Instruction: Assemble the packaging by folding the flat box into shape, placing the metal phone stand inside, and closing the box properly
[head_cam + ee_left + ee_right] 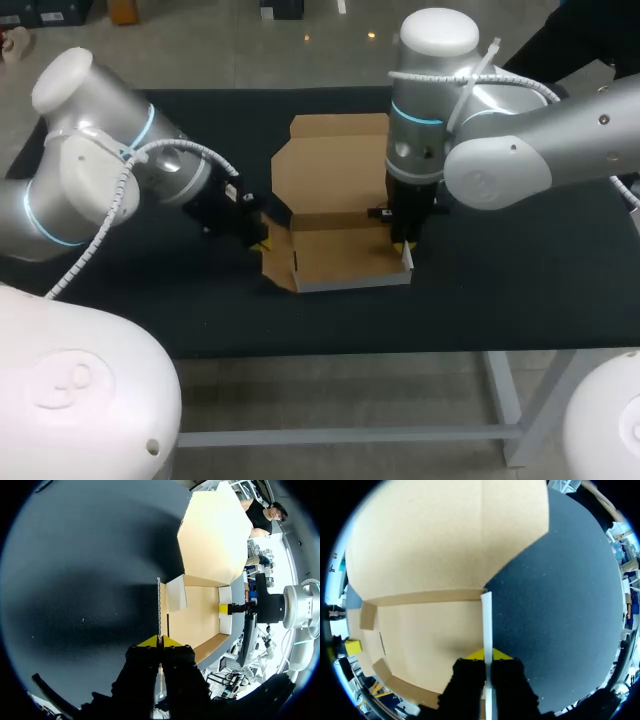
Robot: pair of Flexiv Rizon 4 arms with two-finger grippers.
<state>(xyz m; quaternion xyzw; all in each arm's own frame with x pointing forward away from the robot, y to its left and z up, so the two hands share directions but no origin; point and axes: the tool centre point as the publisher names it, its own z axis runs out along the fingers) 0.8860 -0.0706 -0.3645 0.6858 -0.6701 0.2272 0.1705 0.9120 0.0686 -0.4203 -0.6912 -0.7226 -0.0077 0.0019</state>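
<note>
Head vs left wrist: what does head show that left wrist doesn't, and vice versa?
Head only: the whole left arm and right arm, and the table down to its front edge. Left wrist only: the left gripper shut on the left wall, seen edge-on. Both: the open, empty box, its lid laid back, and the right gripper at the right wall.

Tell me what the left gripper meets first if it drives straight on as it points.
The box's outward-leaning side wall, already pinched by the left gripper; beyond it, probably the black table, depth unclear.
</note>
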